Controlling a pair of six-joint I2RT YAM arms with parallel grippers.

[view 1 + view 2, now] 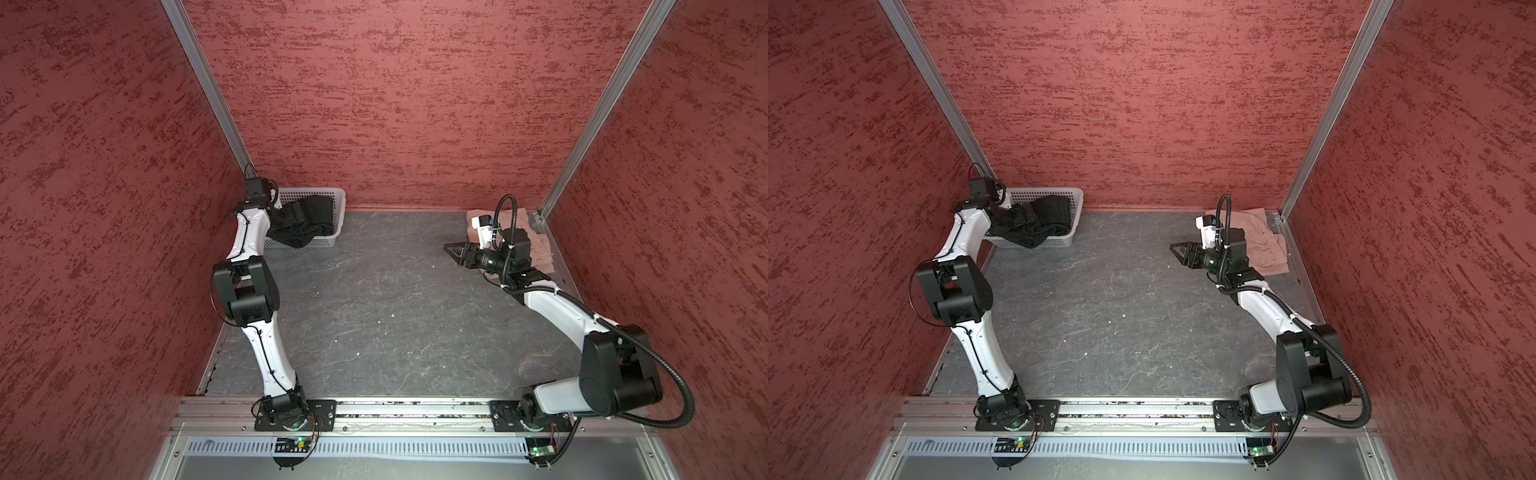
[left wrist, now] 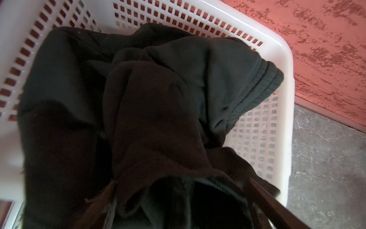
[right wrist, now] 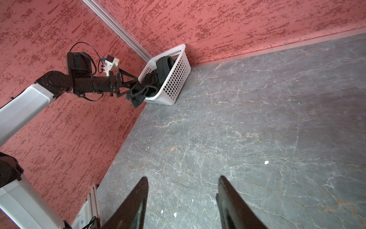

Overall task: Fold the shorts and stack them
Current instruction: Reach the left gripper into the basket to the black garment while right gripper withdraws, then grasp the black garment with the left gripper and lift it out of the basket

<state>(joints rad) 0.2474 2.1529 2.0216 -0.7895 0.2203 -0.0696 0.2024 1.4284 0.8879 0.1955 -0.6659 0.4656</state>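
— black shorts (image 1: 311,218), where do they sit?
— crumpled in the white perforated basket (image 1: 328,192), in the far left corner of the grey table (image 1: 374,311), upper left of the tabletop in both top views. one fold hangs over the basket's near rim.
— and the left gripper (image 3: 134,85)?
— right at the basket. its fingers (image 2: 263,195) stand wide apart, pushed in around a bunch of the black cloth. in the left wrist view the cloth fills most of the frame, with a ribbed waistband toward the upper right.
— the other pair?
— dusty pink shorts (image 1: 1266,239) lie wrinkled on the table in the far right corner, upper right of the tabletop in both top views. the right arm hides part of them. the two pairs are well apart.
— the right gripper (image 1: 451,249)?
— just left of the pink shorts, pointing toward the frame's left. in the right wrist view its fingers (image 3: 138,198) stand apart at the bottom of the frame, with only bare grey table showing between them. it touches neither pair.
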